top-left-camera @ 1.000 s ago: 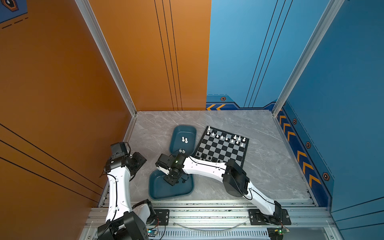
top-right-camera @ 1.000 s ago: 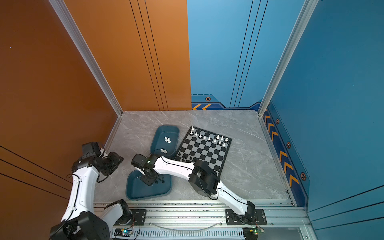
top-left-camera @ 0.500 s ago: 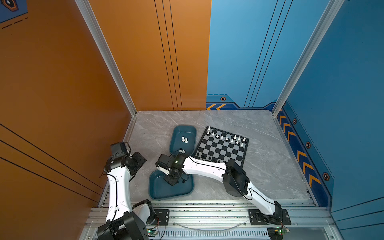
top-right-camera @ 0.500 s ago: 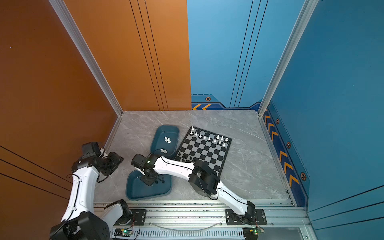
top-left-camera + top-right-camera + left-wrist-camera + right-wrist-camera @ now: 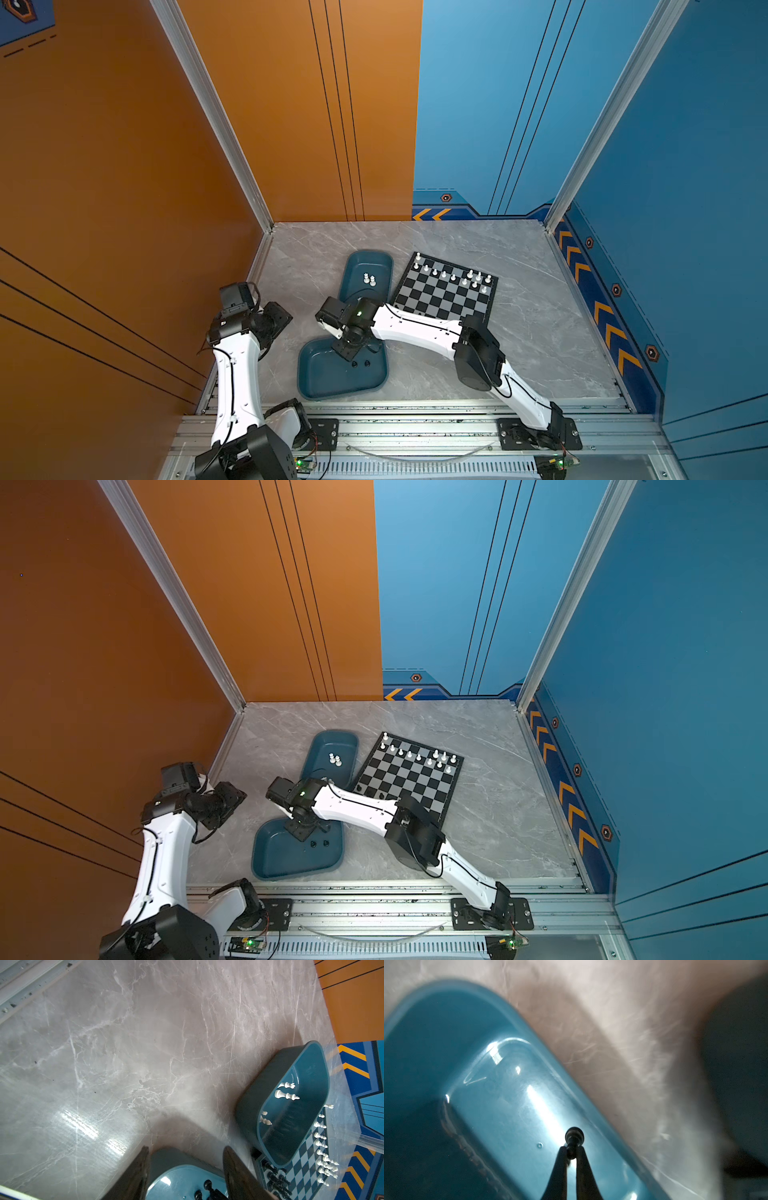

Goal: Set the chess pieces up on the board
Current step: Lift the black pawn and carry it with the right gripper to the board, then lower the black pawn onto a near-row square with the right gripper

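**Right end effector gripping a black piece over the near tray**

**Surroundings.** The grey marble table (image 5: 540,332) carries the board (image 5: 440,297), set at an angle right of centre. White chess pieces (image 5: 444,274) stand in its two far rows. Black chess pieces (image 5: 276,1180) stand along its near edge, as the left wrist view shows. Just beside the board's left edge lies the far tray (image 5: 369,252), which holds four upright white pieces (image 5: 369,279). The near tray (image 5: 332,382) lies in front of it and holds two loose black pieces (image 5: 354,364). In both top views the right forearm crosses the board's near-left corner and hides the squares there.

**Arm pose.** The right arm rises from the rail (image 5: 415,419) at the near right. It bends at the elbow and reaches across the middle to the near tray, wrist angled downward. The left arm stands steeply by the orange wall (image 5: 124,208), its wrist bent toward bare table, well apart from both trays.

**End effectors.** The right end effector (image 5: 572,1153) is clamped narrowly on the stem of a black piece (image 5: 574,1136). The round end of that piece projects past the fingertips, above the tray floor. Contact with the floor cannot be determined. The left end effector (image 5: 186,1148) stands partly spread and holds nothing.
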`<act>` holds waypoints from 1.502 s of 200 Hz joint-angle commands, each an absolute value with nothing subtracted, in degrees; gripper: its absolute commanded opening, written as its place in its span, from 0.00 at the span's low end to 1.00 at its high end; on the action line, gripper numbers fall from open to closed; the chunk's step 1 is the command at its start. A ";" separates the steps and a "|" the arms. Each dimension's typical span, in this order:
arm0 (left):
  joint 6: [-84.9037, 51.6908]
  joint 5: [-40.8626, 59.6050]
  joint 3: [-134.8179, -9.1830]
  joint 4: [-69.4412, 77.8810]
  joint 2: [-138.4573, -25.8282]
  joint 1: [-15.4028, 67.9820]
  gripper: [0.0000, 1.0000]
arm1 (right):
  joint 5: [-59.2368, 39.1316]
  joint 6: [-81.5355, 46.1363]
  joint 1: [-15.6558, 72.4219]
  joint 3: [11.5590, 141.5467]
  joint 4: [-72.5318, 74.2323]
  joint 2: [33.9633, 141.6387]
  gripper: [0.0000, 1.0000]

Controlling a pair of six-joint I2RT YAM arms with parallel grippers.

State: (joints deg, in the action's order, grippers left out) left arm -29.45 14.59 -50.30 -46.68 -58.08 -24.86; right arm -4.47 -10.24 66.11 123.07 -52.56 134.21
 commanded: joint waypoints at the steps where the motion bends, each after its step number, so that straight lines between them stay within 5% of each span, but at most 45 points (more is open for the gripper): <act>1: -30.20 13.65 -53.45 -47.81 -58.72 -23.59 0.58 | -2.38 -8.97 64.58 123.45 -55.65 128.55 0.09; 99: -34.29 6.79 -63.08 -46.07 -66.73 -4.21 0.59 | 2.20 -10.92 55.48 112.15 -56.27 110.60 0.09; 224: -35.43 4.80 -72.82 -41.70 -82.28 20.21 0.57 | 6.90 -15.95 44.21 79.60 -49.58 89.98 0.09; 300: -36.38 3.80 -76.12 -41.73 -84.91 24.61 0.56 | 4.20 -17.58 37.35 66.21 -43.35 86.58 0.08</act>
State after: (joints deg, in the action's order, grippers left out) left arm -35.68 5.91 -74.67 -41.34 -84.90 24.45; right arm 4.78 -16.01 39.00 68.75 -46.65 87.44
